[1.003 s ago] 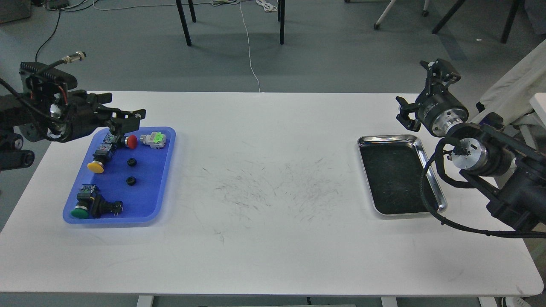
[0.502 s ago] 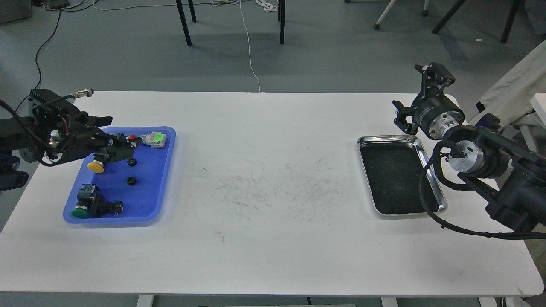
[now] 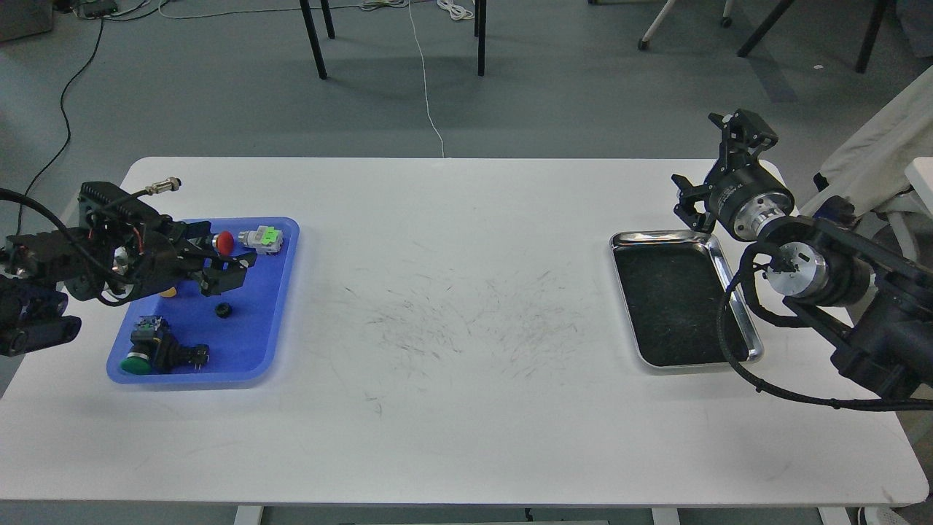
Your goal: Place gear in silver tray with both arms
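Note:
A small black gear (image 3: 224,310) lies in the blue tray (image 3: 255,343) at the left. A second gear that lay just above it is hidden under my left gripper (image 3: 227,273). That gripper is above the blue tray with its fingers apart over that spot. The silver tray (image 3: 660,235) sits at the right with its dark floor bare. My right gripper (image 3: 698,152) hangs open and empty above the table just behind the silver tray's far right corner.
The blue tray also holds a red push button (image 3: 224,240), a white and green part (image 3: 262,237), a green push button (image 3: 149,351) and a yellow one (image 3: 169,292) mostly hidden by my left arm. Chair legs and cables lie on the floor beyond the table.
My left gripper has come down and toward me over the blue tray, now covering the upper gear. My right gripper shifted slightly left and stays open.

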Robot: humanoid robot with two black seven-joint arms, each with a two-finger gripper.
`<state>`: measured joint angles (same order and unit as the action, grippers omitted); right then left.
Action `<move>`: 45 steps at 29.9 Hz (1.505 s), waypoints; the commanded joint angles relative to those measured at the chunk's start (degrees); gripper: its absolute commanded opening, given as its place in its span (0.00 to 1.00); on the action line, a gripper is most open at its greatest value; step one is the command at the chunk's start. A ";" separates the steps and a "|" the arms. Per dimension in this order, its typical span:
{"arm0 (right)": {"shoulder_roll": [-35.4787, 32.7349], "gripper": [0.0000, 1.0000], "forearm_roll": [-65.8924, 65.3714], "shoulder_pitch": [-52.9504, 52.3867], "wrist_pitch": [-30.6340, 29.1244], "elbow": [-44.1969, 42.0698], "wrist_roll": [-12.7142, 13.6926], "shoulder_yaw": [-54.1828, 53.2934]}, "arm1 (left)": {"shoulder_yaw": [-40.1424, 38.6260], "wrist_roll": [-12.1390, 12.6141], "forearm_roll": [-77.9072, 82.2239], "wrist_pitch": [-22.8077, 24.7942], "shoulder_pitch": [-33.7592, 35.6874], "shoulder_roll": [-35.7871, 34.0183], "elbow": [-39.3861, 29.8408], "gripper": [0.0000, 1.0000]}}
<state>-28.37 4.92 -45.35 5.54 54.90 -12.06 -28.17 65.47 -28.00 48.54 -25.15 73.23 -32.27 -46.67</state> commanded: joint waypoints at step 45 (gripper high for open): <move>-0.02 0.99 -0.61 0.35 0.17 0.03 -0.07 0.31 | -8.25 0.00 -4.24 5.90 -15.58 5.28 19.60 0.70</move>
<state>-28.34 4.31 -45.03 5.72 54.94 -12.11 -27.86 57.55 -27.99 45.46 -19.50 57.78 -27.63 -27.31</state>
